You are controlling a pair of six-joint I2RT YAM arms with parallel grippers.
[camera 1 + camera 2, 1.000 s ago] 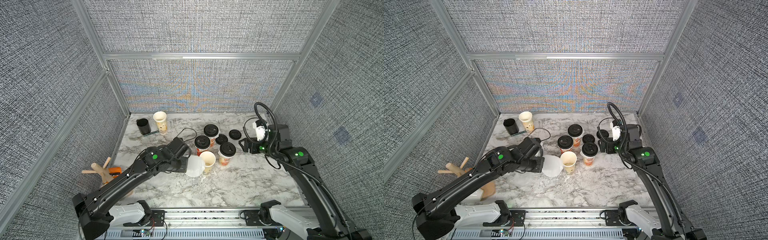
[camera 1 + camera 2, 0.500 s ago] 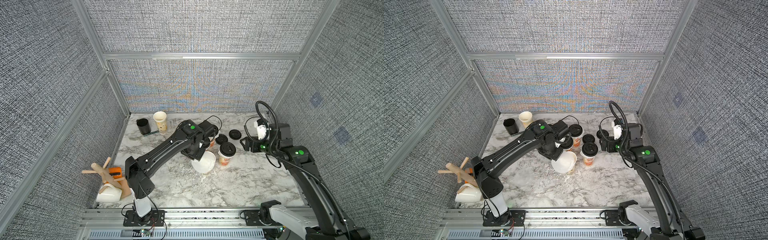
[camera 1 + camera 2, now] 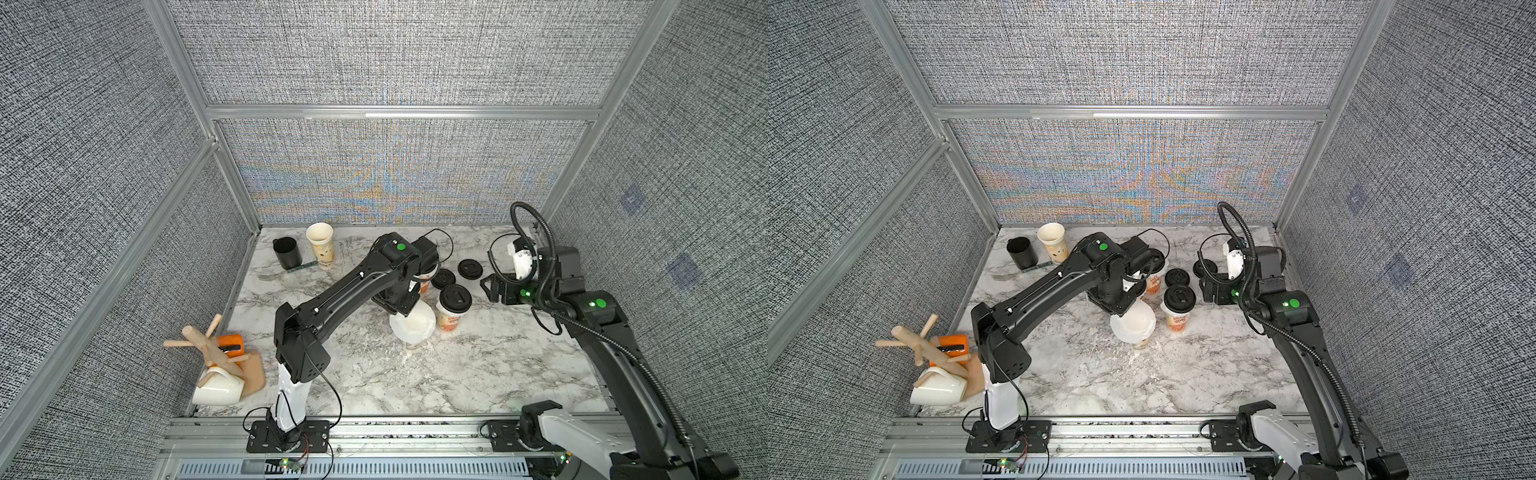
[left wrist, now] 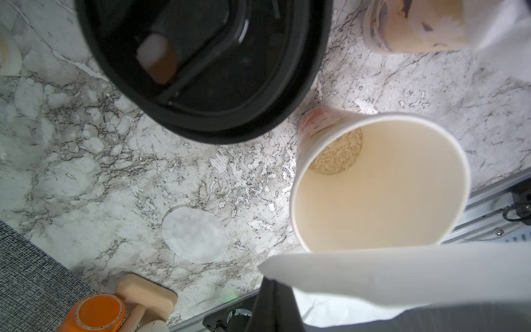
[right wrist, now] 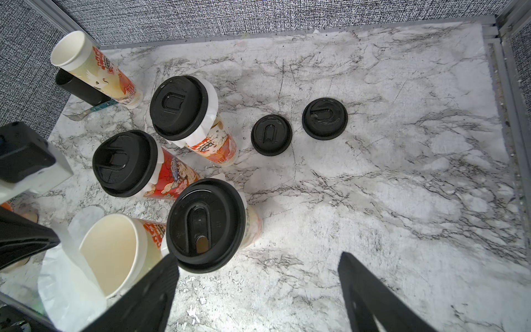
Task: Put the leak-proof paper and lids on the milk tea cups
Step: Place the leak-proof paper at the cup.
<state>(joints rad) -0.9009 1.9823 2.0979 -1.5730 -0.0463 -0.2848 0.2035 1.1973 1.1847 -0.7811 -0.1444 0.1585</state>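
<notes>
now your left gripper (image 3: 406,312), clamped on the leak-proof paper (image 3: 413,327), holds it at the rim of the open milk tea cup (image 4: 379,184) mid-table, mouth just near-right of the jaws; right gripper (image 3: 487,286), spread empty, sits farther right.

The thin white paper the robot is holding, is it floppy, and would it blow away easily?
Probably floppy: the paper bends and curls where the left end effector pinches it near the open cup. Likely very light too: the spare sheet on the marble lets the veins show through, so a nudge may slide it.
</notes>
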